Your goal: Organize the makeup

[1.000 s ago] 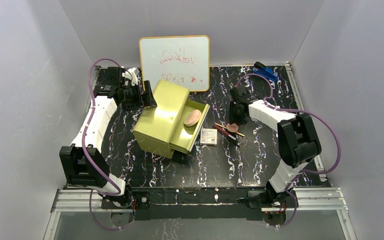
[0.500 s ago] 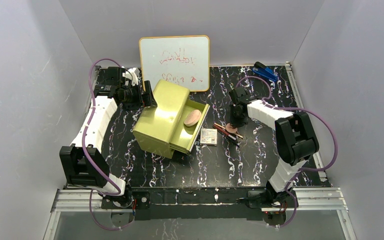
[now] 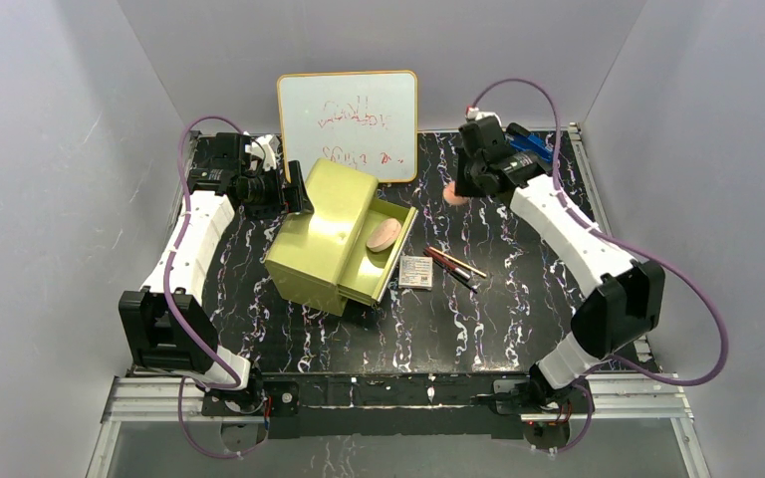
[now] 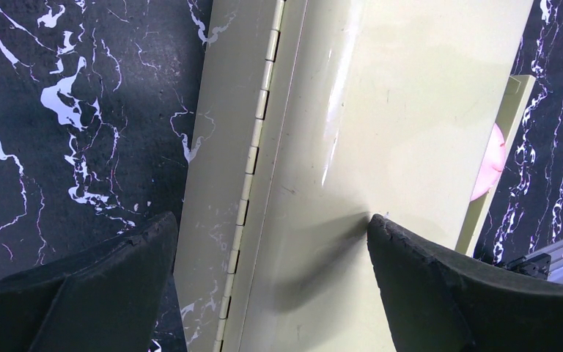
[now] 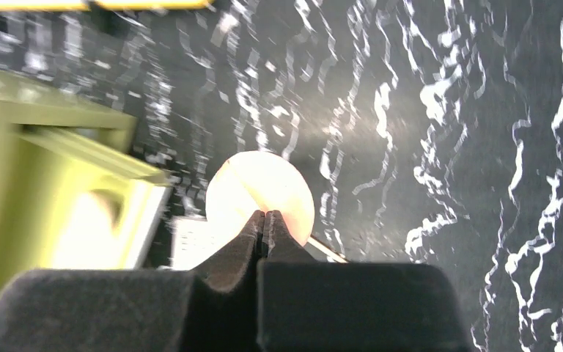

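My right gripper (image 3: 461, 185) is shut on the small pinkish-tan disc (image 3: 452, 194) and holds it in the air above the back of the table; in the right wrist view the disc (image 5: 260, 194) sticks out past the closed fingertips. The larger disc (image 3: 383, 235) lies in the open drawer of the yellow-green box (image 3: 324, 234). The whitish packet (image 3: 416, 271) and the dark-red stick (image 3: 448, 261) lie on the table right of the drawer. My left gripper (image 3: 296, 193) is open, its fingers (image 4: 425, 286) straddling the box's back edge (image 4: 381, 110).
A whiteboard (image 3: 349, 124) leans on the back wall behind the box. A blue stapler-like object (image 3: 530, 145) lies at the back right, close to my right wrist. A thin pale stick lies beside the dark-red one. The table is black marble-patterned.
My right gripper has risen from the table by the sticks with the small disc and moved towards the back. The left arm and the box have not moved.
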`<state>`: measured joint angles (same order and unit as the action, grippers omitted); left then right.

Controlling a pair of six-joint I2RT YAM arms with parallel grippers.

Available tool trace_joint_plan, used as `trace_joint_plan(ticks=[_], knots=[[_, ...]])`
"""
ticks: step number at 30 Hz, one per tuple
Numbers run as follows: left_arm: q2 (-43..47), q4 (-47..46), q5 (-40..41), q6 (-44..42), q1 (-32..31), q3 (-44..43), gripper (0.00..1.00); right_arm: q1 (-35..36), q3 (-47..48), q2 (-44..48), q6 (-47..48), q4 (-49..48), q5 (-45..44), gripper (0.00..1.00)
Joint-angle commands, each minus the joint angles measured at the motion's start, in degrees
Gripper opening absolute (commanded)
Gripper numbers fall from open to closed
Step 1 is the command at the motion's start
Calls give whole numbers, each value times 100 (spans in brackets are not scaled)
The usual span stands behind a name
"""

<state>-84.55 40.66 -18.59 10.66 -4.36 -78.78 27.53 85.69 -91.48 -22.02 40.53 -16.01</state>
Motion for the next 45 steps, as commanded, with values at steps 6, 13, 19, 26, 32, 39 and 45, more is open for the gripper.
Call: trace_joint_plan(ticks=[6, 13, 19, 26, 32, 39, 45], knots=[[76, 354, 291, -178, -12, -57, 98, 1258, 1474, -273, -83, 1070, -557, 1], [149, 363, 356, -186, -12, -7, 99, 1989, 2009, -731, -335, 1708, -754, 1], [154, 354, 350, -195, -12, -4, 99, 2319, 2252, -1024, -459, 2124, -763, 1], [201, 346, 364, -193, -12, 38, 99, 2489, 2170, -1239, -514, 1999, -621, 1], [229, 346, 374, -188, -12, 49, 98, 2505, 2167, -1461, -481, 1702, -463, 1], [229, 350, 374, -194, -12, 59, 98, 2507, 2305, -1751, -441, 1405, -298, 1], [224, 353, 380, -195, -12, 53, 98, 2525, 2663, -2011, -431, 1326, -175, 1]])
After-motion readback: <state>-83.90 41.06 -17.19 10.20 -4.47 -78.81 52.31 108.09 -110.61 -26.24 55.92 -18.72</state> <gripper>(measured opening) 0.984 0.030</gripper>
